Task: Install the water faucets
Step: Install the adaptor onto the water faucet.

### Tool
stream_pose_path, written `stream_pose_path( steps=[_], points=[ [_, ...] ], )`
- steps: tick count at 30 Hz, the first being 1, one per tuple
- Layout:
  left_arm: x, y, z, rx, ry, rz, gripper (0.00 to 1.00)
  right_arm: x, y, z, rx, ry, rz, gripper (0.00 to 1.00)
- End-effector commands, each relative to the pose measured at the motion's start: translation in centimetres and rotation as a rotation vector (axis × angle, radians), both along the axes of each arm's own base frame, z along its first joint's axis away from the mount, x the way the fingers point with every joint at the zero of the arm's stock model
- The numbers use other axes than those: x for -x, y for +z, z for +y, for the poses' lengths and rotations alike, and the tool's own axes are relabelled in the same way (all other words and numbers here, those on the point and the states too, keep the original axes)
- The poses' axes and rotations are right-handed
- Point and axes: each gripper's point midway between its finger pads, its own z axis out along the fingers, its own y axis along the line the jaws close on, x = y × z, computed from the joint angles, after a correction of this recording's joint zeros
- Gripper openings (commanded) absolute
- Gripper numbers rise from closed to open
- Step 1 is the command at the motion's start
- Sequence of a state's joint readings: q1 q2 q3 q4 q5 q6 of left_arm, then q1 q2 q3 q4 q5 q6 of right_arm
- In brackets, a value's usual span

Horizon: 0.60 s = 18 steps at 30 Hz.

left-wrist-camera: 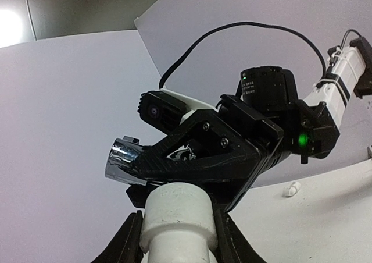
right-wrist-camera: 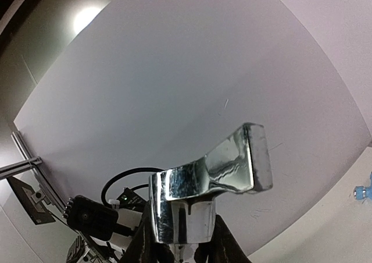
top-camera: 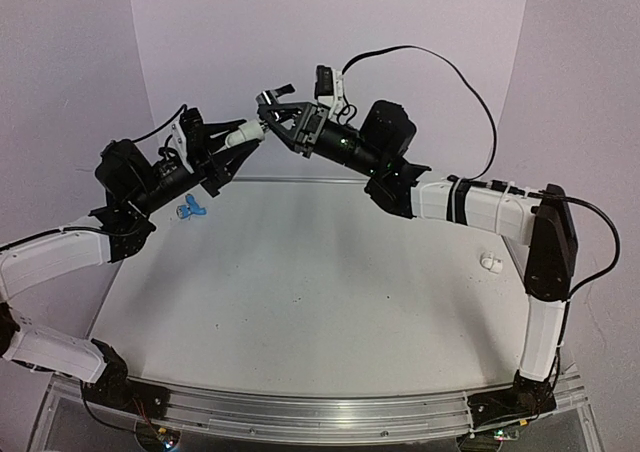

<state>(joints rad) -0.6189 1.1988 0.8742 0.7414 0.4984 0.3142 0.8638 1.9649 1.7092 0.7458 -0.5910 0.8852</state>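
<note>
Two robot arms meet in the air above the far left part of the bench point(top-camera: 320, 302), tips almost touching. The left fingers point(top-camera: 236, 142) are closed around a white pipe fitting point(left-wrist-camera: 174, 213), a stubby cylinder gripped on both sides, with its long axis pointing up and to the right toward the other arm. The right fingers point(top-camera: 272, 115) are clamped tight on the silver faucet point(right-wrist-camera: 203, 187). Its round body sits between them and its flat end juts out past the tips. Seen from the left wrist, the silver faucet hangs just beyond the free end of the fitting, slightly up and to the left of its axis. Whether the two touch cannot be told. The next move likely calls for bringing the faucet into line with that axis before pressing the two parts together. The blue faucet point(top-camera: 190, 208) lies on the bench near the far left corner, below the left arm and nearer to it. A second small white fitting point(top-camera: 491, 263) lies by the right edge.
</note>
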Motion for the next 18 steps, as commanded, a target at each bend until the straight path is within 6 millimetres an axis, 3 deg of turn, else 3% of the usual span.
stream_pose_path(
  steps=[1,11,18],
  points=[
    [1.0,1.1,0.1,-0.063,0.076,-0.171,0.0,0.4,-0.7,1.2,0.018,0.077,0.089,0.0],
    [-1.6,-1.2,0.1,-0.3,0.266,-0.256,0.0,-0.9,-2.6,2.0,0.073,0.082,0.229,0.0],
    [-3.3,-4.5,0.0,-0.488,0.353,-0.281,0.0,-1.4,-3.5,2.2,0.096,0.125,0.324,0.0]
  ],
)
